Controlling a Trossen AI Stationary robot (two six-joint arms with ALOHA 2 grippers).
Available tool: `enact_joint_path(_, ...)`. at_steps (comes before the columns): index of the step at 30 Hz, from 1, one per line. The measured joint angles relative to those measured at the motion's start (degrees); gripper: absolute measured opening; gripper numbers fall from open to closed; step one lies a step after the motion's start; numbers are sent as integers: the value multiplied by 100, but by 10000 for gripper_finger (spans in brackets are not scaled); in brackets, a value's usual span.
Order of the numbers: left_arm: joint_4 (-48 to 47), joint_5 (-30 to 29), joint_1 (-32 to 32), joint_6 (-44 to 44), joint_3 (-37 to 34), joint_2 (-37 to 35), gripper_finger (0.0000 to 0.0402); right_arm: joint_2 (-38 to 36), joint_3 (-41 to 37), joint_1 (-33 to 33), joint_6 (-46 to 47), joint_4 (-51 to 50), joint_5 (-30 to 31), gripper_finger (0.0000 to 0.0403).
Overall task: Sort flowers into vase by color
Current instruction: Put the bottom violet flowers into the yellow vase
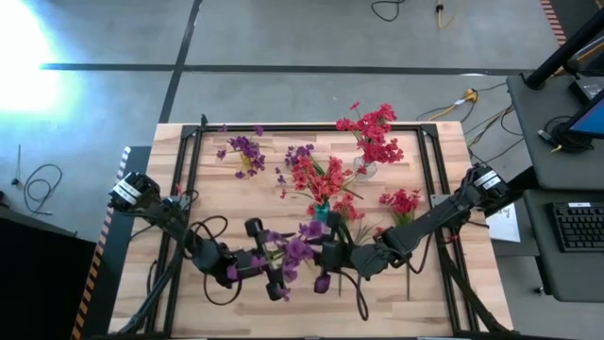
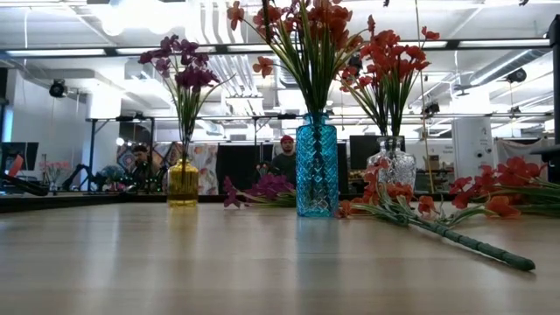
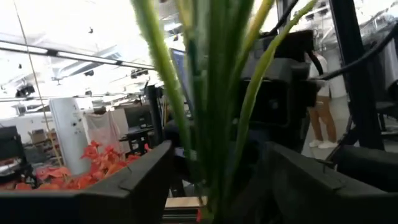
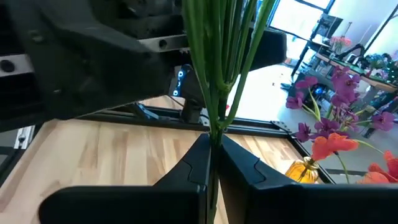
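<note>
Pinching thin green stems of purple-blossomed flower sprig (image 1: pixel 300 251) above pale wooden table (image 1: pixel 226 189): right gripper (image 4: pixel 212 144), jaws closed | left gripper (image 3: pixel 211 180) jaws apart around same stems | faceted blue glass vase (image 2: pixel 316 166) holds red sprigs

A pale wooden worktop (image 1: pixel 226 194) with a black frame carries three vases: a yellow vase (image 2: pixel 183 183) of purple flowers, a blue vase (image 2: pixel 316 171) and a clear vase (image 2: pixel 395 164) (both with red flowers). Red sprigs (image 2: pixel 437 219) lie flat beside them.
</note>
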Motion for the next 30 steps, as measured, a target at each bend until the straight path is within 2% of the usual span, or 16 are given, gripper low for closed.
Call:
enact_joint_path(4, -50, -3, 14, 103, 90, -2, 221, 0, 9, 0, 29, -46, 19, 15)
enact_joint_path(7, -63, -156, 18, 118, 121, -2, 193, 0, 9, 0, 31, -45, 19, 15)
enact_joint_path(19, -65, -231, 44, 120, 120, -2, 23, 0, 9, 0, 32, -46, 22, 19)
enact_joint_path(22, -62, -231, 42, 120, 118, -2, 5, 0, 9, 3, 61, -47, -9, 39)
enact_joint_path(30, -47, -275, 42, 230, 112, -23, 2, 0, 9, 4, 145, -44, -27, 137)
